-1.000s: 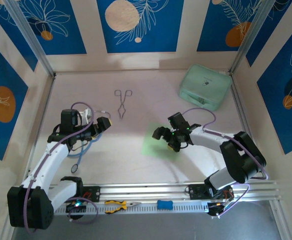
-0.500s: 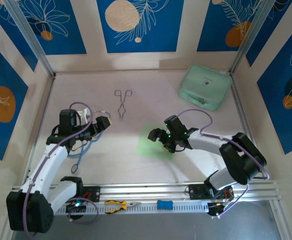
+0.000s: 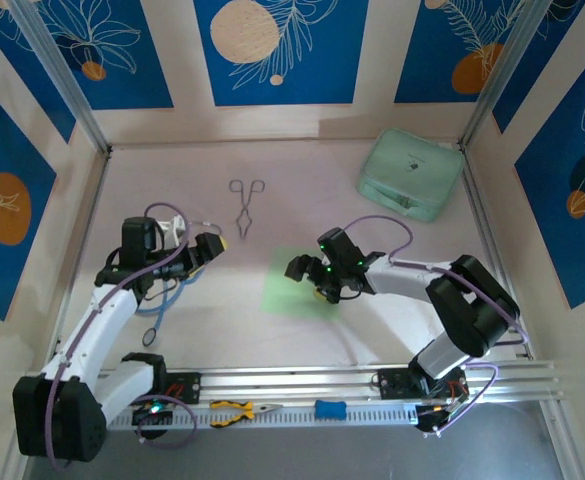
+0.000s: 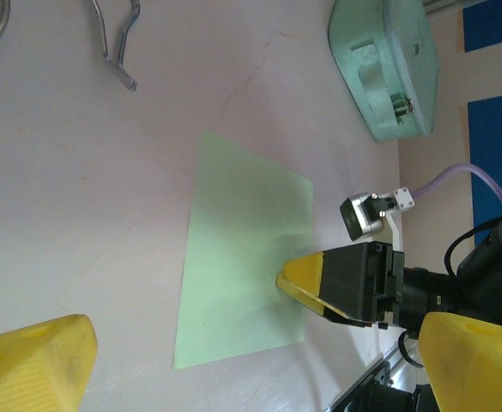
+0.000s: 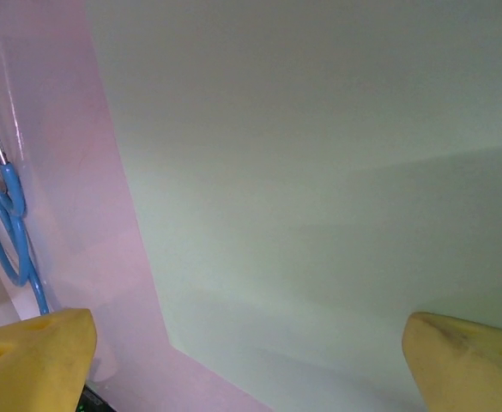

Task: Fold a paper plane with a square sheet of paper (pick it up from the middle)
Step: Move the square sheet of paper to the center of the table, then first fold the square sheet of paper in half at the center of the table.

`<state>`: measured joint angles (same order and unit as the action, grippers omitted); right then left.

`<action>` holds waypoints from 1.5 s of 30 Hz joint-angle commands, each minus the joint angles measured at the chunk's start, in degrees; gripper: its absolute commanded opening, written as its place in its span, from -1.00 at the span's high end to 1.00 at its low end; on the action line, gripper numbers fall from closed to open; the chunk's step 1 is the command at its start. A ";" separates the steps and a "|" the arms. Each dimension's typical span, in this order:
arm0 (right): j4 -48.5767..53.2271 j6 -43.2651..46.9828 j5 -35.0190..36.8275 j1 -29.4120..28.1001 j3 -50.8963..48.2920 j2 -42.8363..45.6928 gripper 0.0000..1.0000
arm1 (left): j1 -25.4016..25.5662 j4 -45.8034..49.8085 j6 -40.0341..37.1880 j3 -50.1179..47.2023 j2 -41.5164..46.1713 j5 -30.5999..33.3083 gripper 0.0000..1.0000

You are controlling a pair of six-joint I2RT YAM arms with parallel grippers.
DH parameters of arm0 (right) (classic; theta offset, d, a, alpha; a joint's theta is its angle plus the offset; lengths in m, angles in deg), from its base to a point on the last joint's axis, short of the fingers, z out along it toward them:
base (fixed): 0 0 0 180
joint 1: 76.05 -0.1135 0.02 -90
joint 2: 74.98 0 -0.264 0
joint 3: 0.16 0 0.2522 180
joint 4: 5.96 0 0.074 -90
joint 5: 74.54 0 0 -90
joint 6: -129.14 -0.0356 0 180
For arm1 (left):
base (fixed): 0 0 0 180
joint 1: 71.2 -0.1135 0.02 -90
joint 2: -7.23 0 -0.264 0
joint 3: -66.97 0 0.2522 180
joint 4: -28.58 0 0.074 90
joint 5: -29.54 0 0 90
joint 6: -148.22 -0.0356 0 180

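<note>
Dragged leftward across the pale pink tabletop (image 3: 172, 180) during the last second: the thin, plain light-green square sheet of paper (image 3: 284, 285). Began right of the table's middle; now lies about at the middle, nearer the slim silver metal tongs (image 3: 245, 205) on the far side. Moved left in step with it: the right gripper (image 3: 310, 281), black with yellow fingertips, resting on the sheet's right part. Reaches further left now with the white right arm (image 3: 402, 283), elbow drawn in from the right and the purple cable loop (image 3: 382, 221) carried along. Leaves about as much green paper bare on the gripper's left as before.
</note>
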<state>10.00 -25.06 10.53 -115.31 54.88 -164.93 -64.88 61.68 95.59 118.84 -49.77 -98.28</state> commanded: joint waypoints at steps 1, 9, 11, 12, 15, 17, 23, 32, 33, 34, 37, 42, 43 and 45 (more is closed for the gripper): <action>6.49 -0.48 -0.89 -1.77 -0.92 -3.22 -0.81 | 2.40 1.45 -1.57 2.53 -1.07 0.62 -0.91; 6.42 1.89 -3.02 -3.61 0.55 -1.78 -0.80 | 10.44 5.15 -3.70 5.70 -5.98 7.89 -0.87; 4.04 2.62 -3.24 -3.71 -0.55 1.77 -0.82 | 12.40 6.77 -4.45 7.25 -7.75 10.16 -0.85; 3.87 2.99 -2.46 -3.70 -0.75 3.68 -0.83 | 13.47 7.79 -4.92 8.19 -8.84 11.64 -0.84; 6.52 3.38 0.89 -2.45 -1.28 9.48 -0.86 | 17.43 11.85 -6.35 12.10 -13.25 16.52 -0.78; 9.65 2.98 3.07 -0.59 -2.27 13.01 -0.87 | 20.17 14.10 -6.51 14.84 -16.66 19.44 -0.73; 14.12 4.08 2.92 7.88 -7.59 21.32 -0.88 | 27.81 18.60 -3.89 22.51 -26.43 27.63 -0.69; 21.19 12.02 0.40 15.55 -7.90 27.71 -0.92 | 36.48 27.44 -0.98 39.44 -46.60 33.43 -0.64; 21.02 11.76 0.36 15.76 -8.52 28.47 -0.93 | 36.94 28.35 -1.04 40.84 -48.21 33.74 -0.64; 20.63 11.45 0.36 15.95 -9.38 29.21 -0.94 | 37.36 29.32 -1.03 42.37 -50.07 34.15 -0.65; 19.91 10.19 0.36 16.14 -11.30 31.17 -1.00 | 37.88 32.93 -0.68 46.88 -54.67 36.36 -0.66; 19.88 11.09 0.35 16.43 -12.36 32.81 -0.98 | 39.42 33.17 1.74 49.69 -58.06 35.82 -0.70; 19.93 11.49 0.27 16.63 -12.36 32.73 -0.98 | 39.81 33.21 2.10 50.00 -58.61 35.71 -0.71; 20.54 11.87 0.25 16.93 -12.10 32.47 -0.98 | 40.47 33.58 2.77 50.37 -59.55 35.71 -0.72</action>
<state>28.95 -14.66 12.19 -98.88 42.84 -132.91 -25.99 91.95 96.31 167.14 -107.82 -63.46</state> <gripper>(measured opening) 0.992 0.856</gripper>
